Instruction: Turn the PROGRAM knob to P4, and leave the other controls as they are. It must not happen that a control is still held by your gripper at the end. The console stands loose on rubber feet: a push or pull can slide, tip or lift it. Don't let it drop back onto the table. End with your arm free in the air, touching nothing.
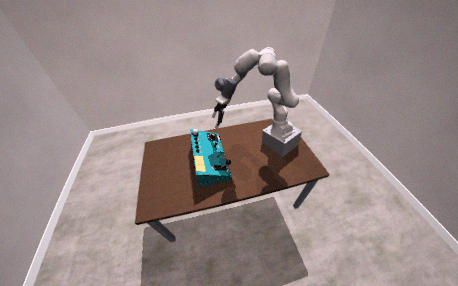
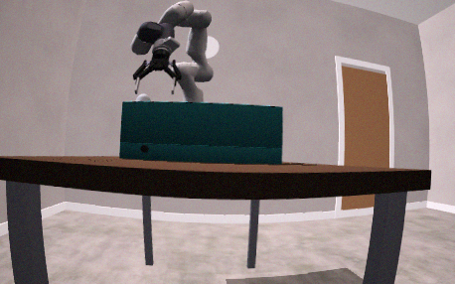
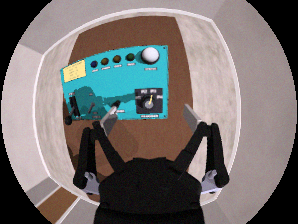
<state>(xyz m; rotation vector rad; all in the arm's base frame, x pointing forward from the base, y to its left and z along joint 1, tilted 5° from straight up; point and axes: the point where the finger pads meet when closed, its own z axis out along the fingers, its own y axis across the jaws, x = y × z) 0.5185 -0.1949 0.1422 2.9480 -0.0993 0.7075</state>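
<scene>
The teal console stands on the brown table. Its PROGRAM knob is a dark knob with a yellowish pointer on a black plate at the console's far end. My gripper is open and empty. It hangs well above that end of the console and touches nothing. In the wrist view the knob lies between and just beyond my fingertips. In the exterior view the console's top face is hidden.
On the console top are a white ball knob, a row of small dark buttons, a yellow label and a dark lever assembly. The robot base stands at the table's back right.
</scene>
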